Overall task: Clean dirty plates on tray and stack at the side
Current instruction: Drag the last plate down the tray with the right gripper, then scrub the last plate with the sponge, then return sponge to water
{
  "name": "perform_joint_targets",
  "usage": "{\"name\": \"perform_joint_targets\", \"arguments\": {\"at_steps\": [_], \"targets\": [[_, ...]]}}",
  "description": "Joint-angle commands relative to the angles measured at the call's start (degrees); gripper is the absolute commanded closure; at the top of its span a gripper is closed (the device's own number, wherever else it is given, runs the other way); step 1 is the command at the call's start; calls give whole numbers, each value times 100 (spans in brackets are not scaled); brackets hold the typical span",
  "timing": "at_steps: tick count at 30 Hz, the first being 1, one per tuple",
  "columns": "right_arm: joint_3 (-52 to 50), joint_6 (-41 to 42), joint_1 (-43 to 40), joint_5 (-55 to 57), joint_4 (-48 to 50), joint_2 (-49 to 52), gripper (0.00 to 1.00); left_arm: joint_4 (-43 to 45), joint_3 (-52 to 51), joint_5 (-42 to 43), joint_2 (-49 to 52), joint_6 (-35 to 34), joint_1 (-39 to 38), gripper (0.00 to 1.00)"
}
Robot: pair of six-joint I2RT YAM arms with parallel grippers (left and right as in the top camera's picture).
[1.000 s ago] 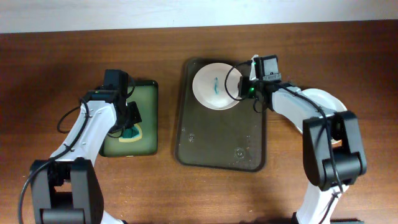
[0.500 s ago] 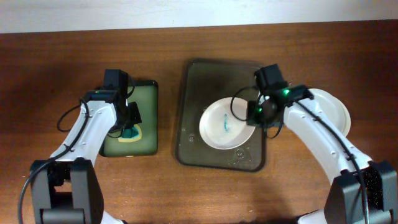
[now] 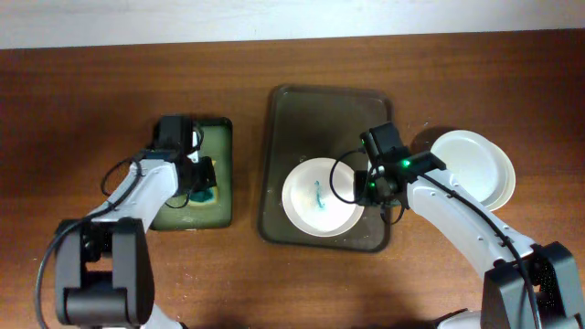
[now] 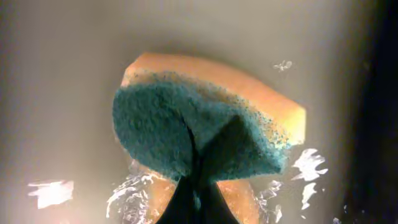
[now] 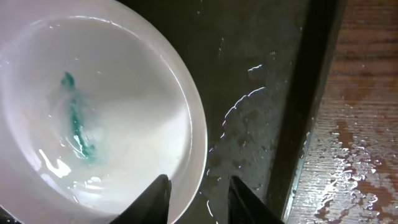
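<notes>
A white plate (image 3: 311,217) with a teal smear at its centre lies on the front part of the dark olive tray (image 3: 274,137). My right gripper (image 3: 370,185) is part open at the plate's right rim. In the right wrist view one finger is inside the plate (image 5: 112,112) and the other is over the wet tray floor (image 5: 261,124), with the gripper (image 5: 196,190) straddling the rim. Two more white plates (image 3: 475,164) are stacked on the table to the right of the tray. My left gripper (image 3: 196,178) is shut on the sponge.
The sponge (image 4: 186,118), teal scrub side over an orange body, lies in the small green-lined tray (image 3: 219,137) left of the big tray, pinched by the left gripper (image 4: 193,186). Water drops lie on both trays and on the wooden table (image 5: 360,155).
My right gripper has dragged the smeared plate from the tray's far end to its front. The left gripper has shifted slightly toward the big tray.
</notes>
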Motion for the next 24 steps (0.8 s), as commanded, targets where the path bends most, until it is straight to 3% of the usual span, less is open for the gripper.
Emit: {"name": "perform_joint_targets", "arguments": {"at_steps": [1,10,11,13,17,19,21,24], "targets": [[-15,-55,11,28,-11,-118,68,39,-140,44,601,111,20,100],[-15,-153,11,37,-17,-118,67,-190,-92,170,739,111,20,100],[-15,-393,11,28,87,-118,64,-251,-81,221,634,111,20,100],[-15,-942,-20,28,208,-118,62,-452,-72,280,125,111,20,100],[-15,-907,-337,-378,251,-52,61,-682,-72,280,-1174,114,20,100],[-17,-859,-483,-765,245,195,62,-828,-17,280,-1552,116,17,100],[-17,-785,-566,-894,323,584,72,-1261,323,284,-1635,136,-85,100],[-17,-658,-564,-903,577,1008,76,-1582,964,304,-1635,219,-678,100]]}}
